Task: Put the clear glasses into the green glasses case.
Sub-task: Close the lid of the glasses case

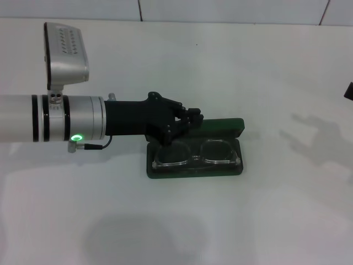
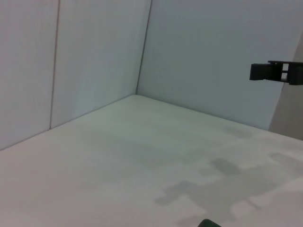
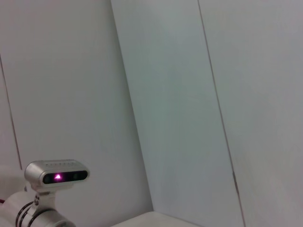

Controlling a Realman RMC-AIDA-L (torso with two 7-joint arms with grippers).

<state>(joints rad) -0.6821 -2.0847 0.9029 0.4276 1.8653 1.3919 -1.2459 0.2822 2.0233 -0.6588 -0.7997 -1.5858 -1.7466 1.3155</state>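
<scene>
The green glasses case [image 1: 165, 170] lies open on the white table, its lid [image 1: 223, 126] standing up at the back. The clear glasses [image 1: 196, 153] rest inside the tray, lenses facing up, reaching nearly from end to end. My left gripper [image 1: 182, 126] comes in from the left and hovers over the case's back left part, above the left lens. A sliver of the case [image 2: 209, 223] shows in the left wrist view. My right gripper [image 2: 276, 72] hangs far off to the right, raised above the table; only a dark tip of the right gripper [image 1: 348, 91] shows in the head view.
The white table [image 1: 265, 221] spreads around the case, with white walls [image 2: 94, 56] behind it. The left arm's silver wrist camera [image 3: 57, 176] shows in the right wrist view.
</scene>
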